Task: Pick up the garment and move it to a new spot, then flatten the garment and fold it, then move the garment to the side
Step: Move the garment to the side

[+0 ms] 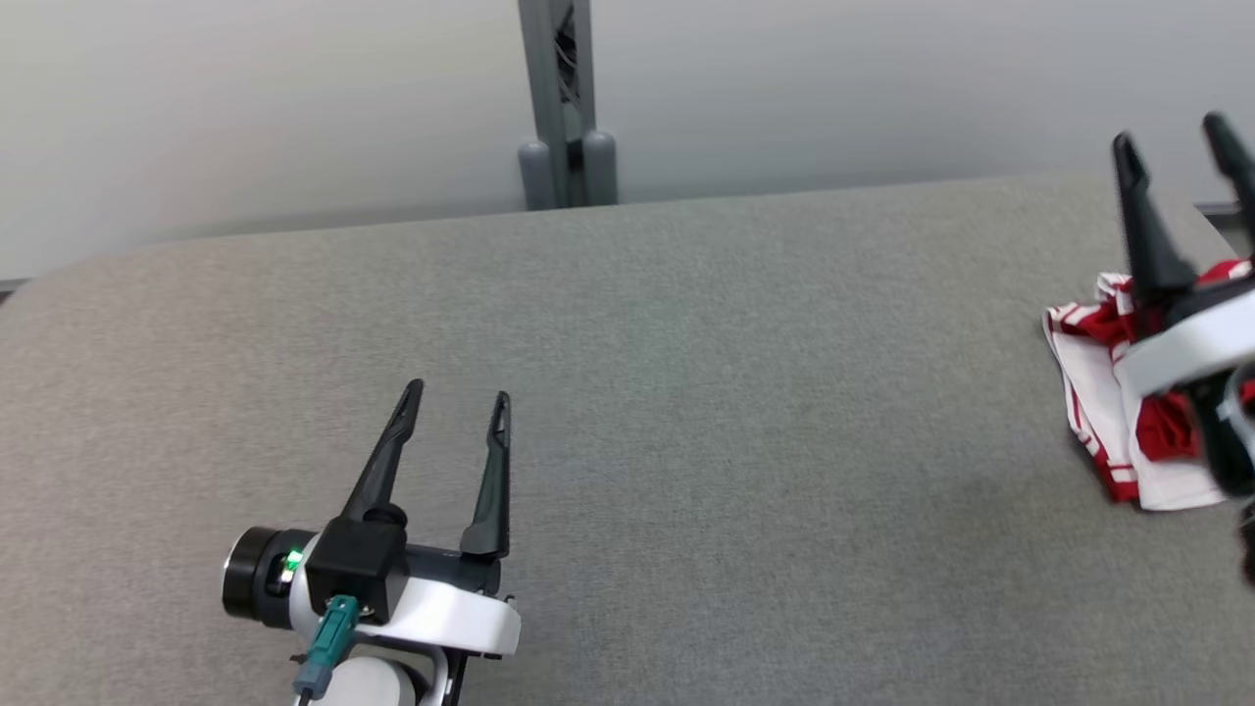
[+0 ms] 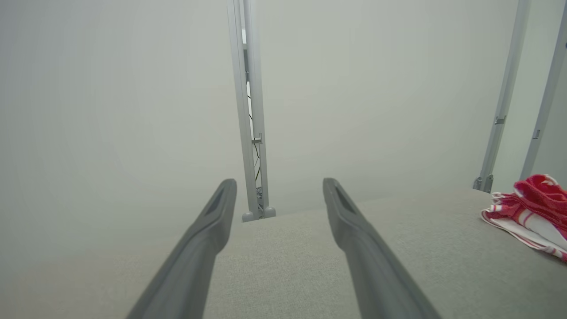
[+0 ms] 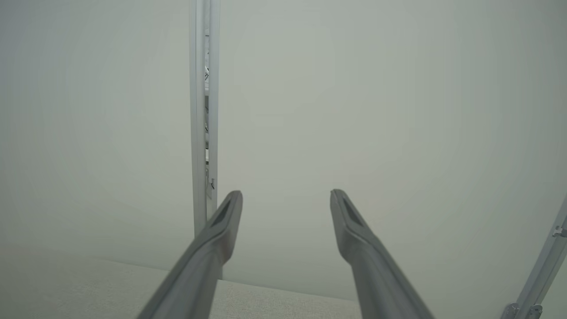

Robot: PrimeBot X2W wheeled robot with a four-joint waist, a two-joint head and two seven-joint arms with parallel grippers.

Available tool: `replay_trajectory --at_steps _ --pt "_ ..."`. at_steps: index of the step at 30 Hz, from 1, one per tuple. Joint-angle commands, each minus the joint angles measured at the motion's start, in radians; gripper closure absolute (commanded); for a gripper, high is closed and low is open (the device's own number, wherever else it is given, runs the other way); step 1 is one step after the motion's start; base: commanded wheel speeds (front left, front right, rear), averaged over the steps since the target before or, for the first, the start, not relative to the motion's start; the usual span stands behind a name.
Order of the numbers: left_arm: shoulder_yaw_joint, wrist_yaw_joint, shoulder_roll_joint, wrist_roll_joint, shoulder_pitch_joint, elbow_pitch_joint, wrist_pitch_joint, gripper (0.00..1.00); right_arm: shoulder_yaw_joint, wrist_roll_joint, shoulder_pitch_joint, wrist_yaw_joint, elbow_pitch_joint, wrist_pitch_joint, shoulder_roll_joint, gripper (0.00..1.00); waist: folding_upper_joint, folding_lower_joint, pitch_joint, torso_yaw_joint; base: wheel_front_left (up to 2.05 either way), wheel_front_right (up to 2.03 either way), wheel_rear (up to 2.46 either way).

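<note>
Grey fabric covers the whole surface (image 1: 686, 343), and there's one garment (image 1: 1090, 392) on it. Just the one, a red-and-white striped piece, crumpled in a heap far out at the robot's right edge.

Two grippers are in play. The left gripper (image 1: 460, 390) sits low at the near left, well apart from the garment, its two dark fingers spread wide and pointing toward the back wall (image 1: 245, 98). The right gripper (image 1: 1167, 127) is over by the garment, its two fingers also spread wide, tips aimed up past the cloth toward the wall (its pale wrist overlaps the heap in the head view, and I can't tell whether it touches).

One grey post (image 1: 564, 98) stands behind the surface's far edge, dead centre. From the left wrist view the garment lies off to the right of the fingers, a flat white layer beneath and red folds bunched on top, with two more slim uprights (image 2: 500, 119) behind it.
</note>
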State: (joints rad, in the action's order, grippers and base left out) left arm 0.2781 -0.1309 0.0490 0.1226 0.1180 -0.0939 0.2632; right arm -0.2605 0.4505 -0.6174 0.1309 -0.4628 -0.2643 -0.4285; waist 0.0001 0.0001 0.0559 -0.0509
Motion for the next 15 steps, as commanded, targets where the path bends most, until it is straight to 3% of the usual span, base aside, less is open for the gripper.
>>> replay_trajectory --at_steps 1,9,15 --pt "-0.01 -0.005 0.004 0.002 -0.014 0.006 0.0 0.0 0.023 -0.027 0.048 0.0 0.043 0.0 0.026 0.0 -0.0001 -0.0001 -0.023 0.023 0.0 0.0 0.0" --pt "-0.073 -0.048 0.004 -0.035 -0.057 0.038 0.0 0.0 0.139 -0.155 0.296 0.0 0.231 0.0 0.212 0.0 -0.0001 -0.0001 -0.051 0.046 0.0 0.0 0.0" --pt "-0.104 -0.08 0.004 -0.042 -0.088 0.045 0.0 0.0 0.15 -0.199 0.376 0.0 0.255 0.0 0.28 0.0 -0.0001 -0.0001 -0.058 0.051 0.0 0.0 0.0"
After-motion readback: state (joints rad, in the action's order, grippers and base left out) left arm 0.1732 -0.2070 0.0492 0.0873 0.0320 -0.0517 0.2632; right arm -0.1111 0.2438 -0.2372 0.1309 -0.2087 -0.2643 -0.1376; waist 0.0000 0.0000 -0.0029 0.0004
